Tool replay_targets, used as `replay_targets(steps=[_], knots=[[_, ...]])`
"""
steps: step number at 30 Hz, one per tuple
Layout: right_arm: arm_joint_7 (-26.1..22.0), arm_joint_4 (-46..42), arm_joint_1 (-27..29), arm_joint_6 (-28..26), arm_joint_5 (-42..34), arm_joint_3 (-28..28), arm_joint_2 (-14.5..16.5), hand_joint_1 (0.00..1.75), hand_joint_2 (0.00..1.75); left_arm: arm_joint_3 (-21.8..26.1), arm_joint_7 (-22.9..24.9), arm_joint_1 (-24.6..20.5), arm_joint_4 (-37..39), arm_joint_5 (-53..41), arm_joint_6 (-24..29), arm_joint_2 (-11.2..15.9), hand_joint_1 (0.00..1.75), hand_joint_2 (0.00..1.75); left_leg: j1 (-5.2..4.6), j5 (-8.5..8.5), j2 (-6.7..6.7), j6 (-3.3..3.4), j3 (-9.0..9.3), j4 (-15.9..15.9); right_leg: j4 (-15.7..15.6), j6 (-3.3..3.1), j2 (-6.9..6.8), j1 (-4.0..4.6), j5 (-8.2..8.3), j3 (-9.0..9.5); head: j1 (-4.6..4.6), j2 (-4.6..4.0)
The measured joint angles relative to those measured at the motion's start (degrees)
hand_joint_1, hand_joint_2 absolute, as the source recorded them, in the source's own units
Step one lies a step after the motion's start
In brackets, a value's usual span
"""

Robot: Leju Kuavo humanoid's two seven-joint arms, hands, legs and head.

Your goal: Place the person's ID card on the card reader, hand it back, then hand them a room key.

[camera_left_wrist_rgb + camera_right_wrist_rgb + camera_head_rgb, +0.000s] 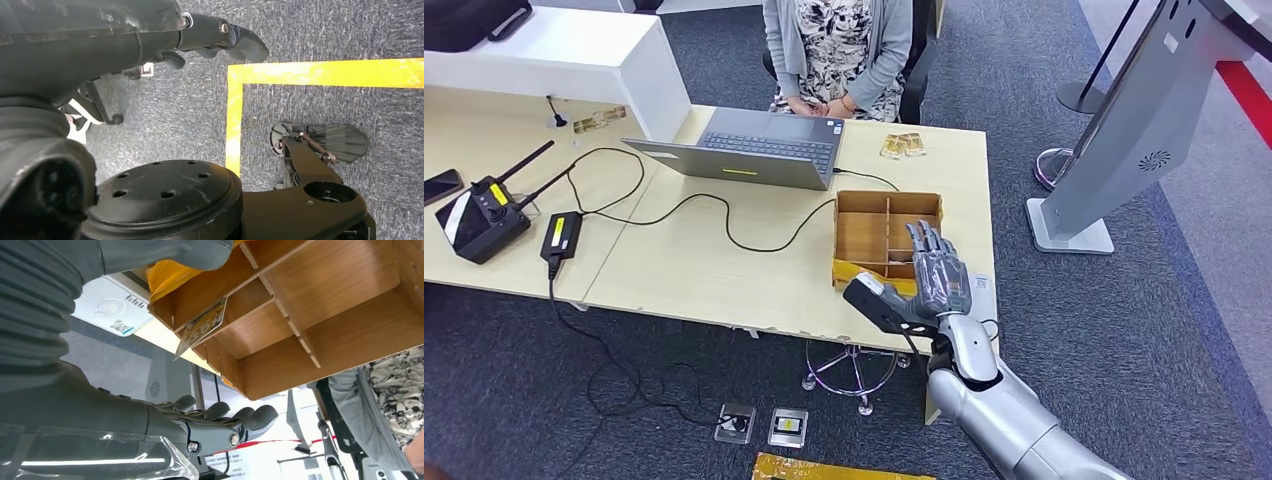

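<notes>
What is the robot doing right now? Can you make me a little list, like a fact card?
Right hand: open, fingers spread, hovering over the wooden box
Wooden box: divided into compartments, on the desk near its right end
Card: leaning in one compartment
Card reader: white, beside the box
Left hand: hanging low over the carpet, holding nothing
Person: seated behind the laptop
Cards near person: lying on the desk

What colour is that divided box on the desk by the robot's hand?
Light brown wood; the divided box shows best in the head view.
</notes>
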Motion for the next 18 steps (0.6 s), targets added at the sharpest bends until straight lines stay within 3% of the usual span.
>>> replay_targets(steps=[18], knots=[[-1.8,8.7,-1.9,-1.8,-0.4,-1.1,1.9,0.00,1.75,0.0,-0.1,0.0,0.0,-0.4,-0.2,0.1,0.00,0.00,0.00,0.00,0.01,0.00,0.00,0.0,0.0,0.00,0.00,0.00,0.00,-0.01,0.01,0.00]])
